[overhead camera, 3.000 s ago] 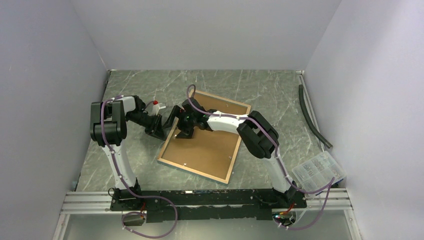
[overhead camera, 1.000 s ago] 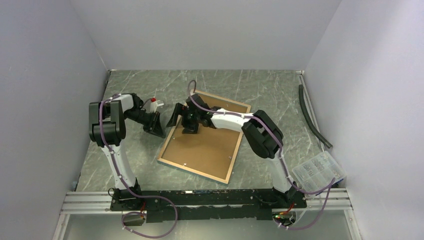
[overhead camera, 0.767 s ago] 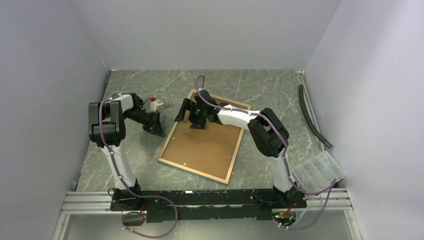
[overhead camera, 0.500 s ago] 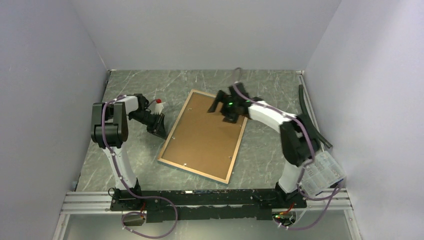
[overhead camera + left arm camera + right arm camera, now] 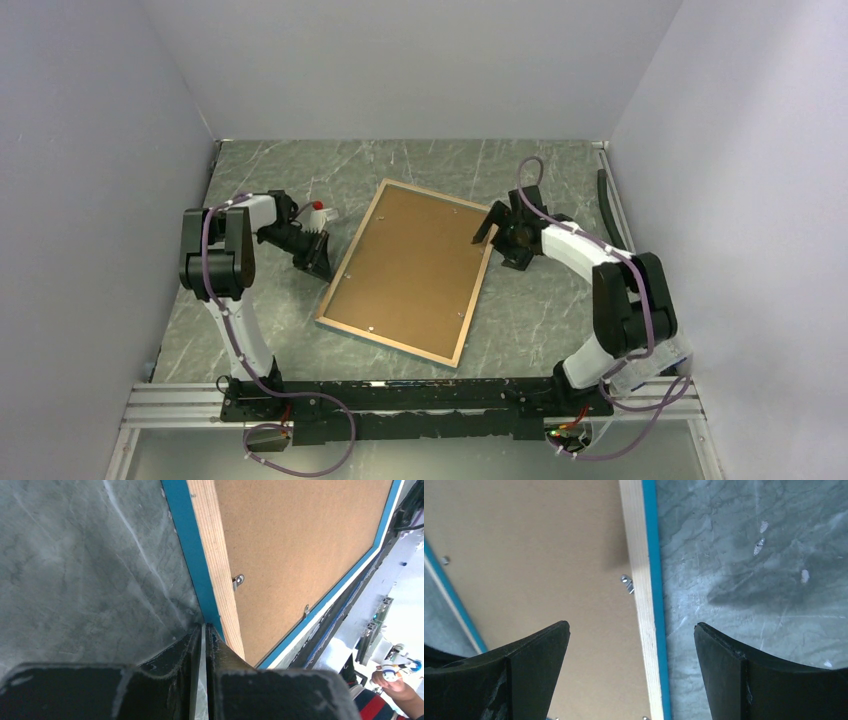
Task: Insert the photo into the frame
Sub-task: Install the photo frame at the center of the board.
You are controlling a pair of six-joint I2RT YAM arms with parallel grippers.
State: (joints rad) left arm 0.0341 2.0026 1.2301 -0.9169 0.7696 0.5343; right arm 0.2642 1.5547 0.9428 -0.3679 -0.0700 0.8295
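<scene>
The frame (image 5: 478,290) lies face down on the table, pale wood rim up, with the brown backing board (image 5: 410,265) inside it. The photo is hidden. My left gripper (image 5: 323,264) is shut, its tips on the table against the frame's left edge. In the left wrist view the left gripper (image 5: 205,630) touches the turquoise side (image 5: 185,555) of the frame. My right gripper (image 5: 500,243) is open above the frame's right edge. In the right wrist view the right gripper (image 5: 631,626) straddles the rim (image 5: 639,555), one finger over the backing board (image 5: 534,555).
Small metal tabs (image 5: 627,584) hold the board along the rim. A clear parts box (image 5: 640,345) sits at the near right. A black hose (image 5: 620,235) lies along the right wall. A small white and red part (image 5: 320,208) sits on the left arm's wrist.
My right arm has swung from the frame's far left part across to its right edge, gripper open. My left gripper has shifted slightly closer to the frame's left edge.
</scene>
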